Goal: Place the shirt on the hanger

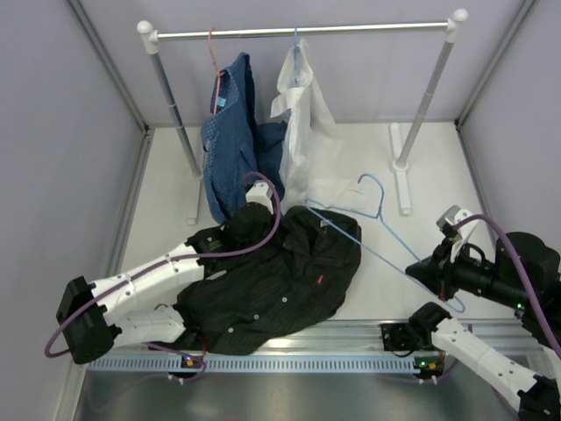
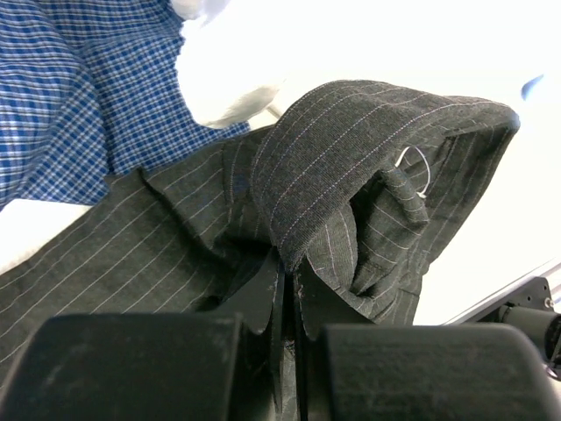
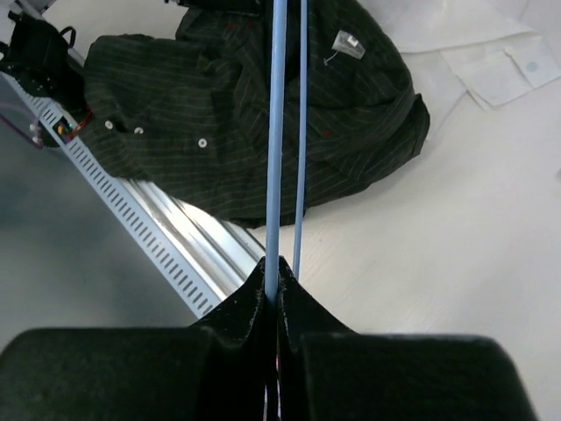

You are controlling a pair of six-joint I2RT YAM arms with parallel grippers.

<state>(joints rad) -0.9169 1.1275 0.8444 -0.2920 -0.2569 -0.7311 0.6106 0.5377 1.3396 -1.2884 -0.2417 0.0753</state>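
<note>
The black pinstriped shirt (image 1: 280, 281) lies crumpled on the table's near middle, buttons up. My left gripper (image 1: 256, 209) is shut on a fold of the shirt (image 2: 351, 149) near its collar at the far edge, lifting that fold. The light-blue wire hanger (image 1: 372, 230) lies tilted, its far end over the shirt's right side and its hook near the white shirt. My right gripper (image 1: 422, 270) is shut on the hanger's near corner; in the right wrist view its wires (image 3: 273, 132) run straight away from my jaws over the shirt (image 3: 219, 114).
A clothes rail (image 1: 302, 32) stands at the back. A blue patterned shirt (image 1: 230, 140) on a red-orange hanger (image 1: 212, 54) and a white shirt (image 1: 302, 123) hang from it, their lower parts resting on the table behind the black shirt. A metal rail (image 1: 351, 338) runs along the near edge.
</note>
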